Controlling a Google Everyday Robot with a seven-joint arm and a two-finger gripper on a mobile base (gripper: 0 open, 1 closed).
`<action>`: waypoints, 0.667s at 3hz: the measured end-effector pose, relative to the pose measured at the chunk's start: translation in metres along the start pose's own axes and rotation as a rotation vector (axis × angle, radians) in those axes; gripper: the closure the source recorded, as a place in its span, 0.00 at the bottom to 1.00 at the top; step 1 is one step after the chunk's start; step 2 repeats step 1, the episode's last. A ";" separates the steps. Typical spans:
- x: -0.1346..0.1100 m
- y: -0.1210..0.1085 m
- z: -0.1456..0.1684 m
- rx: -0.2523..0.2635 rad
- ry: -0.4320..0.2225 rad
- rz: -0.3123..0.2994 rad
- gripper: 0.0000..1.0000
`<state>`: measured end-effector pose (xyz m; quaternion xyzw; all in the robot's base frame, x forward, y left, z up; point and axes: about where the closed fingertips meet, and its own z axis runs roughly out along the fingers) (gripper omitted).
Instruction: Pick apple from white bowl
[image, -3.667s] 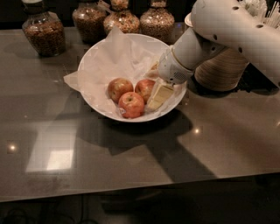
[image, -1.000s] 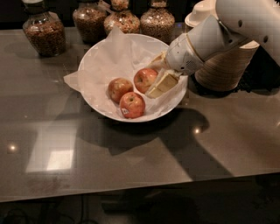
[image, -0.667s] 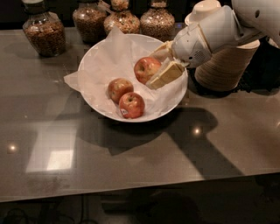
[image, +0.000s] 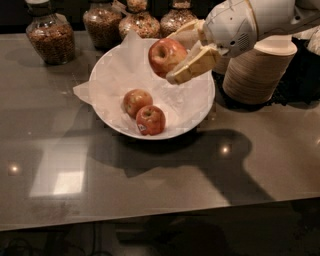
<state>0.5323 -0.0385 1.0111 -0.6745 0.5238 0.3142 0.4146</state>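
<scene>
Counter (image: 150, 200) in foreground: dark, glossy, crossed by a broad shadow. Farther back, on the counter: white bowl (image: 201, 110), wide and shallow, lined with crumpled white paper (image: 120, 70). Inside the bowl, toward its near left: red apple with white sticker (image: 150, 120), touching a duller apple (image: 137, 101) just behind it. Above the bowl's far right part, held in the air: apple (image: 165, 56), red with pale blotches, clamped between the two fingers of the gripper (image: 175, 56), one finger (image: 195, 65) under its right side, the other over the top. Right of the bowl: stack of beige disposable bowls (image: 255, 75). Along the far edge: glass jars (image: 50, 35) with brown contents.
</scene>
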 end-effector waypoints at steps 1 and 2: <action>0.000 0.000 0.000 0.000 0.000 0.000 1.00; 0.000 0.000 0.000 0.000 0.000 0.000 1.00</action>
